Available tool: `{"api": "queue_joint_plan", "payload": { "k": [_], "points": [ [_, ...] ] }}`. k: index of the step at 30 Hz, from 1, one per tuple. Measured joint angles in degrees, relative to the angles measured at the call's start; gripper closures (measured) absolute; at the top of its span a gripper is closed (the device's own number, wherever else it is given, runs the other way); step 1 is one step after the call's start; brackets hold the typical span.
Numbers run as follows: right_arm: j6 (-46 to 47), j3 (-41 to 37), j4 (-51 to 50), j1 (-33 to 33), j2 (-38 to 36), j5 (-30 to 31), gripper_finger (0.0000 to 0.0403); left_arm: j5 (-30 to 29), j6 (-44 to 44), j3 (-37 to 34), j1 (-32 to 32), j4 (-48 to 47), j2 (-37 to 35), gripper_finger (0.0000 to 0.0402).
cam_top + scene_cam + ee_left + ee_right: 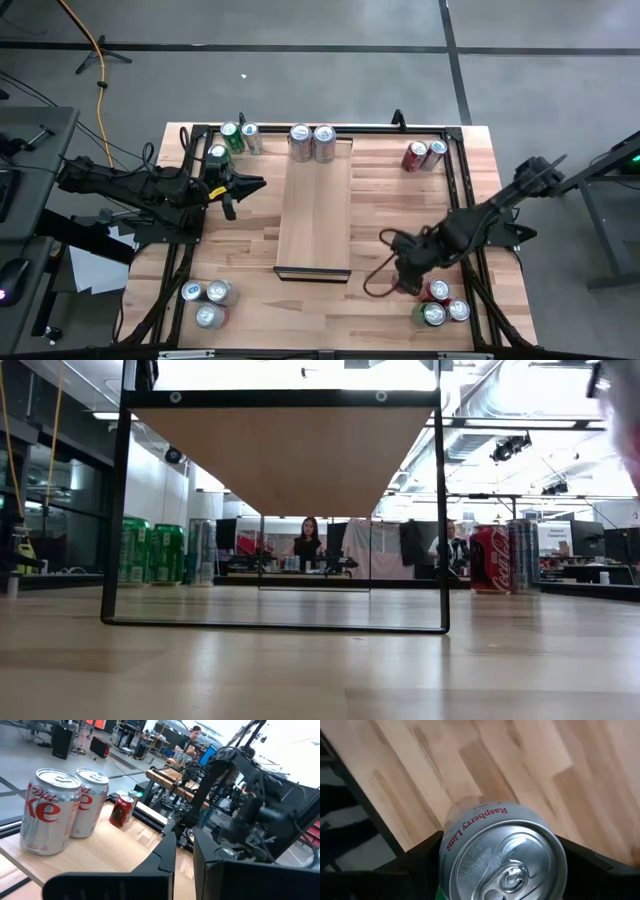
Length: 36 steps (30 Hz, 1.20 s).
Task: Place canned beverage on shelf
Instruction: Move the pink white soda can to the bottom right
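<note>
Right gripper: off the shelf's near right corner, low over the tabletop; jaws spread wide on either side of a Raspberry Lime can, which sits between the fingers seen in the right wrist view. Whether the pads already press its wall, I cannot tell.
Can in hand: upright, top and pull tab facing the wrist camera; not yet on the shelf.
Left gripper: fingers closed on nothing, hanging just off the shelf's left edge near its far end.
Shelf: long pale board down the middle of the table; two silver cans stand at its far end, the rest of its surface bare.
Loose cans: green ones left of the shelf's far end, red ones right of it, clusters off both near corners.
Risk: neighbouring cans stand close beside the right gripper; a sideways swing could topple them. A loose or off-centre hold could let the can slip or tilt while being carried to the shelf.
</note>
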Motion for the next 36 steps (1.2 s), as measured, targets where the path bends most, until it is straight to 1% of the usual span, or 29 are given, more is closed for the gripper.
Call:
{"api": "queue_joint_plan", "payload": {
  "k": [5, 8, 17, 19, 22, 25, 36],
  "points": [
    [1.6, -0.3, 0.4, 1.6, 3.3, -0.6, 0.0113, 0.0, 0.0, 0.0, 0.0, 0.0, 0.0, 0.0401],
    [1.8, -0.3, 0.9, 1.7, 5.1, -2.3, 0.0113, 0.0, 0.0, 0.0, 0.0, 0.0, 0.0, 0.0401],
    [0.8, -0.3, 5.9, 1.7, 11.1, -4.0, 0.0113, 0.1, 0.1, 0.0, 0.0, 0.0, 0.0, 0.0401],
    [0.5, -0.3, 5.6, 1.7, 12.1, -4.2, 0.0103, 0.1, 0.2, 0.0, 0.0, 0.0, 0.0, 0.0401],
    [-0.2, -0.2, 5.7, 1.7, 12.7, -4.2, 0.0080, 0.2, 1.4, 0.0, 0.0, 0.0, 0.0, 0.0401],
    [-0.3, -0.2, 5.6, 1.7, 12.7, -4.2, 0.0068, 0.2, 2.6, 0.0, 0.0, 0.0, 0.0, 0.0401],
    [-0.4, -0.2, 5.6, 1.7, 12.8, -4.2, 0.0061, 0.2, 6.9, 0.0, 0.0, 0.0, 0.0, 0.0401]
  ]
}}
